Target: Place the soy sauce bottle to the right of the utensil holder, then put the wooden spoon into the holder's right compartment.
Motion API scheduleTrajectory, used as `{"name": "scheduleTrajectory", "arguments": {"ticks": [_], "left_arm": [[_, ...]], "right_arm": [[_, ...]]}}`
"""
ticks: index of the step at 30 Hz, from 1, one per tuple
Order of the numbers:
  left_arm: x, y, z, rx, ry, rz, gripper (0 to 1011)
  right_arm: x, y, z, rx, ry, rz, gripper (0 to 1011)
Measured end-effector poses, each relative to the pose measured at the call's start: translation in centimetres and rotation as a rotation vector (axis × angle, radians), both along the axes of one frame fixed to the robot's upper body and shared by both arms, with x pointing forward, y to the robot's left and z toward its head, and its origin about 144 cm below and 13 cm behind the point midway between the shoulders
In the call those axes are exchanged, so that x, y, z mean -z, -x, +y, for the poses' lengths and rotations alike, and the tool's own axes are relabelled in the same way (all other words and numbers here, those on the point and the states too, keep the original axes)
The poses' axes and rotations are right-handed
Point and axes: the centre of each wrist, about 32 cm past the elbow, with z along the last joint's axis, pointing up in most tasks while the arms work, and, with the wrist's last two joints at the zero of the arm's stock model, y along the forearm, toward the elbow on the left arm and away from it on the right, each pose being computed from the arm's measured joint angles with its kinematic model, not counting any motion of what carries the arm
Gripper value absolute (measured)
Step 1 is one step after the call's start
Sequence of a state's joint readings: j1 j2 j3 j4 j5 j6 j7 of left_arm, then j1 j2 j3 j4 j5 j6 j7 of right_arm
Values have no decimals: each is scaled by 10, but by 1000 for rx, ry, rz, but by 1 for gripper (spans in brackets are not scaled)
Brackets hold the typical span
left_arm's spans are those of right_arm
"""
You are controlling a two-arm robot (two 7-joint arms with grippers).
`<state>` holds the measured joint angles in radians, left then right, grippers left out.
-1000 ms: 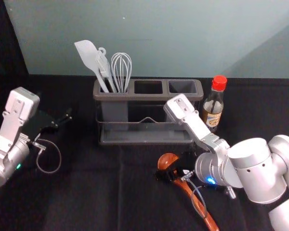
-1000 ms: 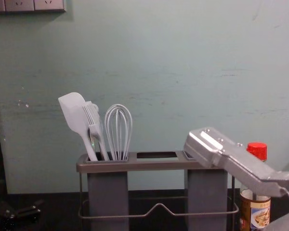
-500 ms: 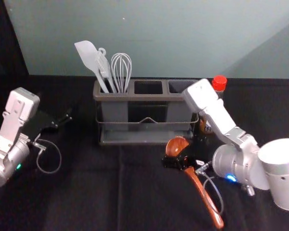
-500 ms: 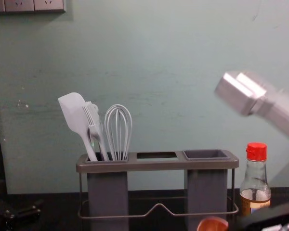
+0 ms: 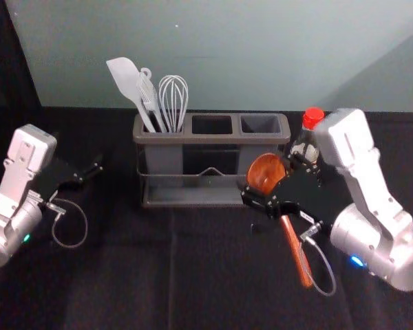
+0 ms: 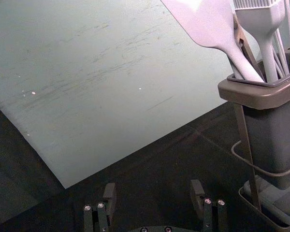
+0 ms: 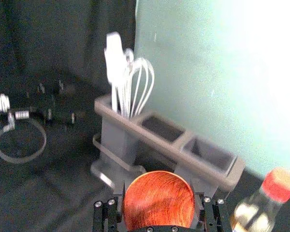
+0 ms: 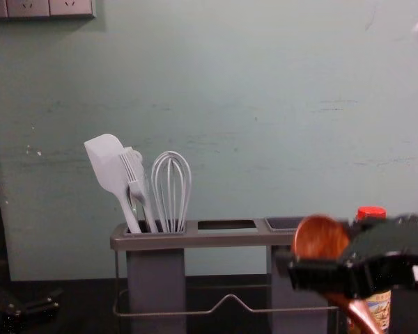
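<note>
With the right pincer [image 5: 274,182], clamps the wooden spoon [image 5: 263,172], tilted with its bowl up, in front of the right part of the utensil holder [image 5: 213,138]. Has the left pincer [image 5: 89,174] idle to the holder's left, with its fingers apart. Has the soy sauce bottle [image 5: 312,119] upright just right of the holder, and spatula [image 5: 125,77], brush [image 5: 147,93] and whisk [image 5: 173,96] in its left compartment
</note>
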<state>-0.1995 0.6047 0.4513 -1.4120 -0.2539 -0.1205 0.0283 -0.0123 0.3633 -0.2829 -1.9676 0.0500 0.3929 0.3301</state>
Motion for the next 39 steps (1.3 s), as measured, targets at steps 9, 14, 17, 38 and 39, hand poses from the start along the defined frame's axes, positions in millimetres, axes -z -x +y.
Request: {"name": "scheduleTrajectory", "arguments": {"ticks": [9, 14, 17, 38, 39], "left_arm": [[0, 0, 0, 0, 0, 0, 1005], [0, 0, 0, 0, 0, 0, 1005], [0, 0, 0, 0, 0, 0, 1005], [0, 0, 0, 0, 0, 0, 1005], [0, 0, 0, 0, 0, 0, 1005]], "right_arm": [[32, 12, -8, -30, -121, -362, 837], [40, 13, -10, -48, -166, -447, 837], [41, 13, -9, -44, -176, -454, 837], [41, 13, -9, -41, -179, -452, 837], [41, 13, -9, -42, -179, -452, 837]]}}
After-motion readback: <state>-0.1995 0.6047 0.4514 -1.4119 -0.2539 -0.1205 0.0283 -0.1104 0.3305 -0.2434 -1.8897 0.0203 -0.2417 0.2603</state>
